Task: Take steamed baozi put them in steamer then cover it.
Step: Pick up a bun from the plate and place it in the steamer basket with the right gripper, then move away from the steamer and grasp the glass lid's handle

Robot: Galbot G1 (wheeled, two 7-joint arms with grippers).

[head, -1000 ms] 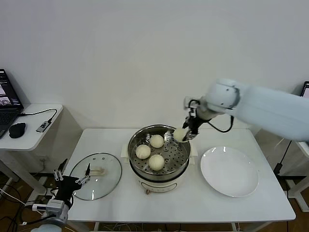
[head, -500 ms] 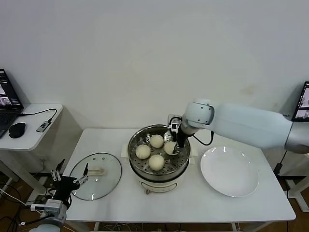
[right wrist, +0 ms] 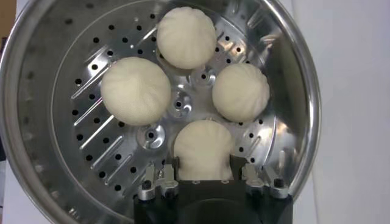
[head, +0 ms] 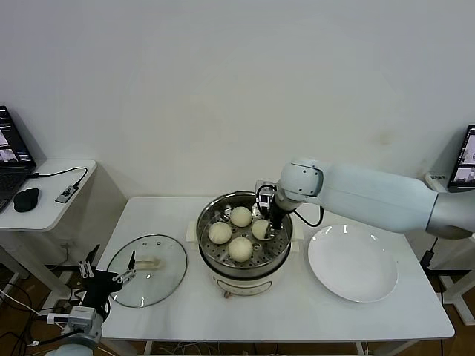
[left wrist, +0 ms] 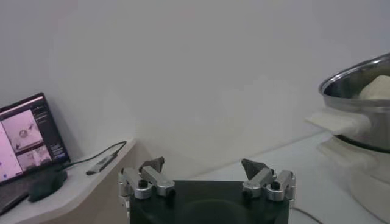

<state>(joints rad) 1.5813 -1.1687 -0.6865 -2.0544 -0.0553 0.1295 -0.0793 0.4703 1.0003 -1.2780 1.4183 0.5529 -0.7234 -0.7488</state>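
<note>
With 4 steamed baozi (right wrist: pixel 203 150) in steamer (head: pixel 243 231) | right gripper (right wrist: pixel 203 176) fingers flank last bun, grip unclear | left gripper (left wrist: pixel 206 181) spread, empty | cover (head: pixel 145 269) pending

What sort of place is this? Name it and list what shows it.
Probably a lab or office test space staged as a kitchen. A bare white table holds only a steamer, a cover and a plate; beside it a side desk carries a laptop and mouse, against a plain wall.
</note>
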